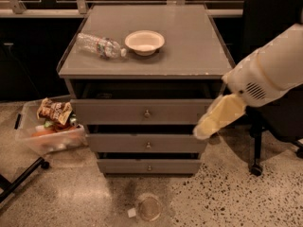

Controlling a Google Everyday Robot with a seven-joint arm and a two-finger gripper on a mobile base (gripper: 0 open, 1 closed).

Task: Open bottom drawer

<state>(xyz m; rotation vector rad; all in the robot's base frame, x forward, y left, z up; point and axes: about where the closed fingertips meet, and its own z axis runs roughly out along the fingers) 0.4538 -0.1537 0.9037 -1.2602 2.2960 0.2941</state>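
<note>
The grey cabinet (189, 46) has three stacked drawers. The bottom drawer (123, 166) has the shortest front, with a small round metal knob (149, 167), and its front sits close in against the cabinet. My white arm reaches in from the right. Its cream end with the gripper (203, 130) hangs in front of the cabinet's right edge, level with the top and middle drawers. It is above and to the right of the bottom drawer's knob and touches nothing that I can see.
A plastic bottle (98, 45) lies beside a white bowl (145, 41) on the cabinet top. A clear bin of snacks (47, 131) stands on the floor at the left. A black office chair (272, 41) stands at the right. A clear round lid (149, 208) lies on the floor in front.
</note>
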